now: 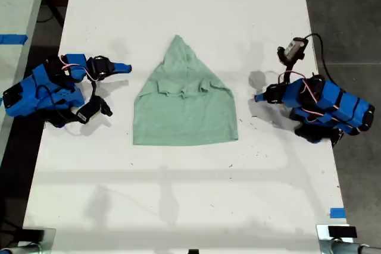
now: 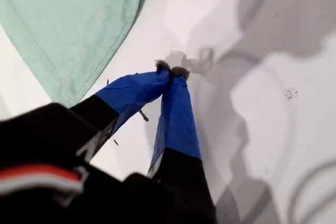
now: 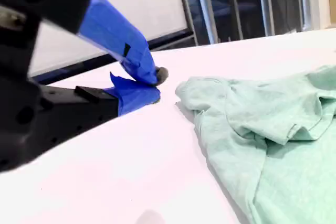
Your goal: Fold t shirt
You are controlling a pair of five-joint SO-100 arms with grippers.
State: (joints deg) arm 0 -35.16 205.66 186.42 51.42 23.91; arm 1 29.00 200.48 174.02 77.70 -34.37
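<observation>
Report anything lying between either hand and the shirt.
Nothing visible does. Only bare table separates my first hand from the shirt, and the same holds for my second hand.

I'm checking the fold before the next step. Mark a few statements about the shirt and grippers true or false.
1. The t shirt lies with both sleeves spread out. False: the sleeves are folded in and the top tapers to a point.
2. Neither gripper holds the t shirt. True: both are beside it, over bare table.
3. The jaws of my first gripper are wide open. False: the tips meet.
4. In the exterior view, one arm is at the shirt's left and another arm at its right. True.
5. My second gripper rests on top of the t shirt. False: it is off the cloth, near its edge.
</observation>
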